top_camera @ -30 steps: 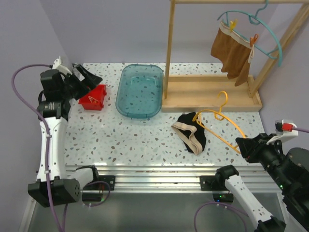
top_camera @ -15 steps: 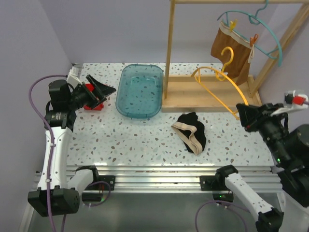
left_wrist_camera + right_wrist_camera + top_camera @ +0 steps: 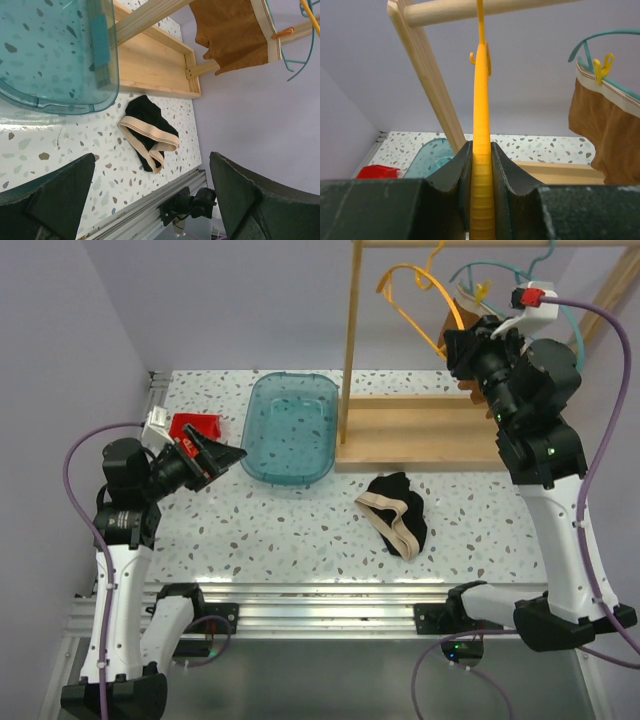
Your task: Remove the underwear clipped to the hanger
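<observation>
The black underwear (image 3: 396, 512) with a beige waistband lies loose on the table, also in the left wrist view (image 3: 148, 131). The rust-brown underwear (image 3: 615, 145) hangs clipped to a teal hanger (image 3: 600, 37) on the wooden rack (image 3: 350, 340); in the top view my right arm hides most of it. My right gripper (image 3: 458, 345) is shut on an empty orange hanger (image 3: 481, 100), holding it up by the rack's top rail (image 3: 470, 10). My left gripper (image 3: 222, 455) stands open above the table's left side, holding nothing.
A teal plastic basin (image 3: 288, 427) sits at the back centre, and a red object (image 3: 195, 426) lies to its left. The rack's wooden base (image 3: 430, 435) fills the back right. A yellow clip (image 3: 601, 67) and an orange clip (image 3: 282, 34) pin the brown garment.
My right arm has lifted the orange hanger from the table's near right up to the rack's top rail. My left gripper has swung off the red object toward the table's middle.
</observation>
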`<state>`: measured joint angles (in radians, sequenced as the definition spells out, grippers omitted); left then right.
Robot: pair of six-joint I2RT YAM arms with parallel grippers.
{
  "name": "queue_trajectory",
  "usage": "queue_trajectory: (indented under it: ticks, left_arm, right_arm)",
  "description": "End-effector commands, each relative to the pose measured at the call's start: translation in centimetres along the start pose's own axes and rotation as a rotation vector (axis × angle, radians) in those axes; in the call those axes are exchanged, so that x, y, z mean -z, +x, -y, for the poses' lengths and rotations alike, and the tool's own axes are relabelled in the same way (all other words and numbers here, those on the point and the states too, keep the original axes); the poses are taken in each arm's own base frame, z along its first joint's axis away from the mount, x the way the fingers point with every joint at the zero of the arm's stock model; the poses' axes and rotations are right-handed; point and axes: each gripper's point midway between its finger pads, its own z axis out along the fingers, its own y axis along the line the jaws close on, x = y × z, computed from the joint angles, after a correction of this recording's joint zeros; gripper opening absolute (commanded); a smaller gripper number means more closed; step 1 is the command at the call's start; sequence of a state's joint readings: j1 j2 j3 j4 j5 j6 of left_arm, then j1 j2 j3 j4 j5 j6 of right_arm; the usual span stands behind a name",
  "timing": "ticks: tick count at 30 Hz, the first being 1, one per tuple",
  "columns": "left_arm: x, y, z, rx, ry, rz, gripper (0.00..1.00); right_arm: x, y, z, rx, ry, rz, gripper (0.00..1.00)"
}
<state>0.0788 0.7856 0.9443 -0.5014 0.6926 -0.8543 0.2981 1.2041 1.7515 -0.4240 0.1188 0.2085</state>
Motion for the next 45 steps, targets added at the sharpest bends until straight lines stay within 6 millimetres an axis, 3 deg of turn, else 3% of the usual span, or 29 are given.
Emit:
queue_trajectory:
  ticks: [1, 5, 15, 16, 19, 21, 22, 23, 25, 28, 31, 32, 34, 35, 37, 38, 41, 45]
  left_arm:
    - [0.7, 0.6, 0.8, -0.01, 0.028, -0.013, 1.0]
    - [0.8, 0.9, 0.9, -0.011, 0.026, -0.023, 1.0]
    - [0.6, 1.2, 0.3, -0.008, 0.017, -0.034, 1.0]
    - [0.6, 1.2, 0.3, -0.01, 0.016, -0.037, 1.0]
    - [0.6, 1.0, 0.8, -0.018, 0.029, -0.042, 1.0]
    - [0.7, 0.8, 1.2, -0.03, 0.033, -0.04, 1.0]
    - [0.7, 0.7, 1.3, -0.034, 0.033, -0.041, 1.0]
    - [0.7, 0.7, 1.4, -0.037, 0.037, -0.042, 1.0]
    - [0.6, 0.5, 1.5, -0.039, 0.038, -0.045, 1.0]
    - [0.2, 0.4, 1.7, -0.039, 0.043, -0.052, 1.0]
    - [0.1, 0.2, 1.9, -0.047, 0.045, -0.054, 1.0]
    - [0.1, 0.2, 1.8, -0.047, 0.041, -0.054, 1.0]
    - [0.2, 0.3, 1.8, -0.052, 0.041, -0.054, 1.0]
    - [0.2, 0.3, 1.6, -0.058, 0.032, -0.05, 1.0]
    - [0.1, 0.8, 1.0, -0.053, 0.017, -0.06, 1.0]
    - [0.1, 1.1, 0.9, -0.056, 0.017, -0.066, 1.0]
    - [-0.1, 2.0, 0.1, -0.051, 0.005, -0.09, 1.0]
    - [0.1, 3.0, -0.4, -0.058, -0.007, -0.108, 1.0]
  right_arm:
    - [0.2, -6.9, -0.6, -0.016, 0.001, 0.208, 0.0]
    - [-1.9, -3.8, 0.2, 0.002, 0.044, 0.088, 0.0]
    - [-1.4, 2.2, 2.3, 0.045, 0.124, -0.107, 0.03]
    - [-1.2, 2.4, 2.3, 0.048, 0.125, -0.119, 0.11]
    - [0.8, 2.1, 2.4, 0.04, 0.131, -0.142, 0.63]
    - [2.4, 2.6, 2.8, 0.029, 0.143, -0.146, 0.77]
    - [4.5, 1.1, 3.0, 0.018, 0.143, -0.091, 0.86]
    - [4.8, 2.5, 3.5, 0.021, 0.155, -0.109, 0.88]
    - [6.1, 2.7, 4.1, 0.041, 0.177, -0.104, 0.9]
    - [7.7, 4.5, 4.9, 0.058, 0.206, -0.184, 0.93]
    - [10.4, 7.8, 5.0, 0.032, 0.186, -0.292, 0.94]
    - [12.2, 10.7, 4.8, 0.026, 0.15, -0.373, 0.93]
    - [14.0, 14.4, 4.9, -0.007, 0.141, -0.478, 0.92]
    - [15.4, 19.0, 5.4, -0.006, 0.147, -0.615, 0.92]
    - [17.3, 23.0, 5.3, -0.035, 0.122, -0.73, 0.91]
    - [18.5, 26.5, 5.8, -0.038, 0.135, -0.833, 0.9]
    - [19.4, 29.6, 6.5, -0.043, 0.165, -0.918, 0.9]
    - [18.2, 31.0, 6.3, -0.081, 0.175, -0.924, 0.9]
